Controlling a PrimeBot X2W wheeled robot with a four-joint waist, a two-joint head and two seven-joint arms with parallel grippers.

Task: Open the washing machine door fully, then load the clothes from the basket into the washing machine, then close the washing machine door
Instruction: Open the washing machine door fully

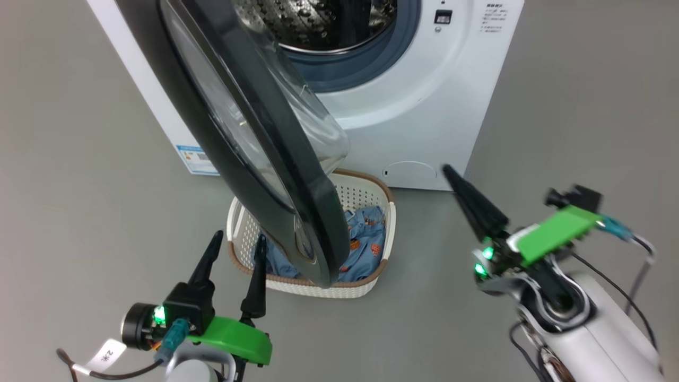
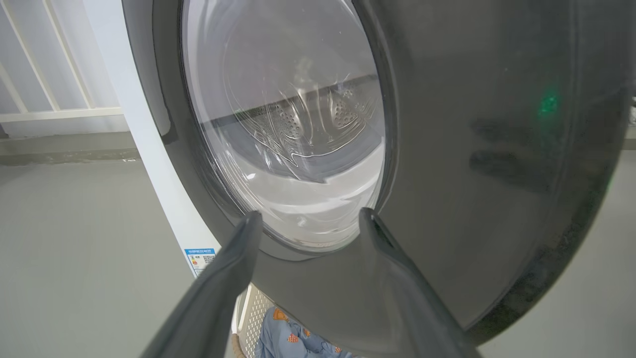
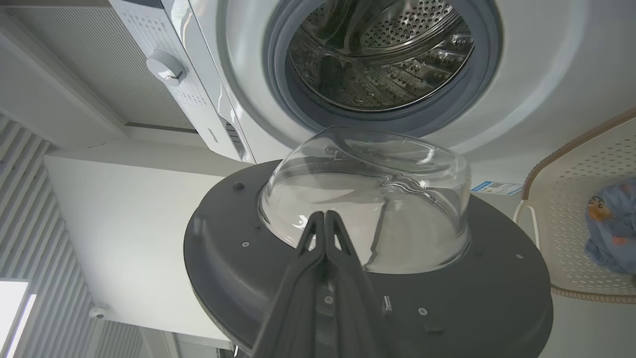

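Note:
The washing machine (image 1: 424, 106) stands ahead with its steel drum (image 1: 323, 21) exposed. Its door (image 1: 265, 159) hangs swung out toward me, black ring edge-on, over the basket (image 1: 366, 199) on the floor. Blue printed clothes (image 1: 366, 239) lie inside the basket. My left gripper (image 1: 237, 244) is open, just left of the door's lower edge; in the left wrist view its fingers (image 2: 223, 278) point at the door's outer face (image 2: 497, 149). My right gripper (image 1: 451, 172) is shut and empty, right of the basket; its wrist view faces the door's inner side (image 3: 367, 209).
Grey floor surrounds the machine on both sides. A blue label sticker (image 1: 199, 159) marks the machine's lower left corner and a round flap (image 1: 408, 172) sits low on its front. The right wrist view shows a white wall and a control knob (image 3: 166, 67).

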